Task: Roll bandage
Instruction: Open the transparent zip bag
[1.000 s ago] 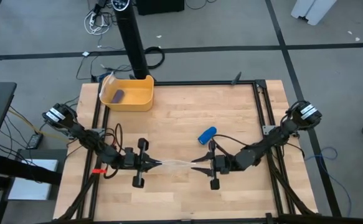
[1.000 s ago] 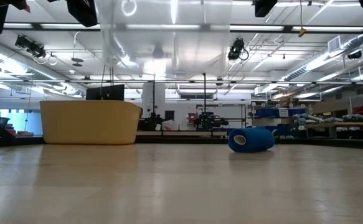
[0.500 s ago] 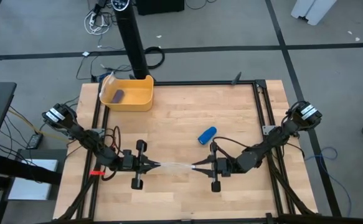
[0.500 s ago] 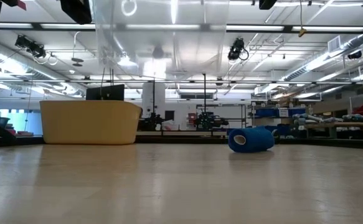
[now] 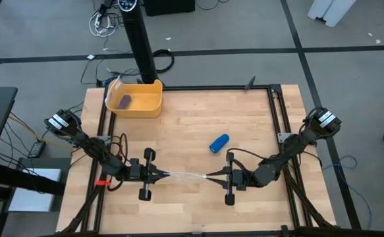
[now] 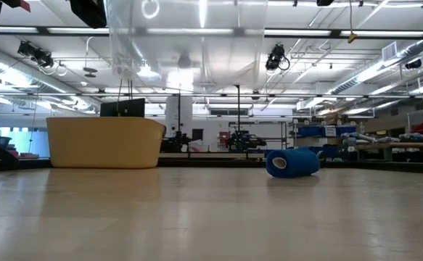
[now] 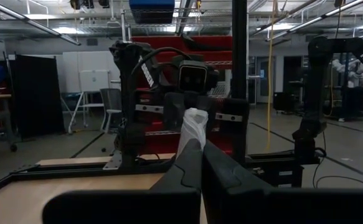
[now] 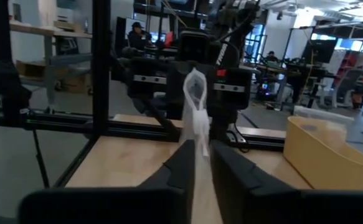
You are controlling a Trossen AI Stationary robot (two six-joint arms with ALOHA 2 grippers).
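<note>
The bright blue bandage (image 5: 219, 142) is a compact roll lying on its side on the wooden table, right of centre; it also shows in the low view (image 6: 292, 162). No gripper touches it. My left gripper (image 5: 167, 175) and my right gripper (image 5: 207, 176) face each other near the table's near edge. Each holds one end of a clear crinkled plastic bag (image 5: 186, 176), which spans the gap between them above the table. The bag shows as a sheer sheet high in the low view (image 6: 189, 43). My left gripper pinches the bag's left end (image 7: 193, 130) between its two shut fingers, level, coming from the table's left. The bag is lifted clear and runs on toward the other gripper. My right gripper pinches the bag's right end (image 8: 197, 118) between its two nearly shut fingers, level, coming from the table's right. The bag is bunched into a narrow strand there and clear of the table.
A yellow bin (image 5: 136, 99) stands at the table's far left with a small dark purple block (image 5: 124, 101) inside; it shows in the low view (image 6: 106, 143). A black post (image 5: 141, 46) rises behind it. Black rails (image 5: 271, 118) frame the table.
My right gripper has drawn back a little toward the table's right and near edge, still holding the bag. My left gripper has eased slightly toward the left. The bag between them is drawn out longer and narrower. The bandage roll has stayed where it was.
</note>
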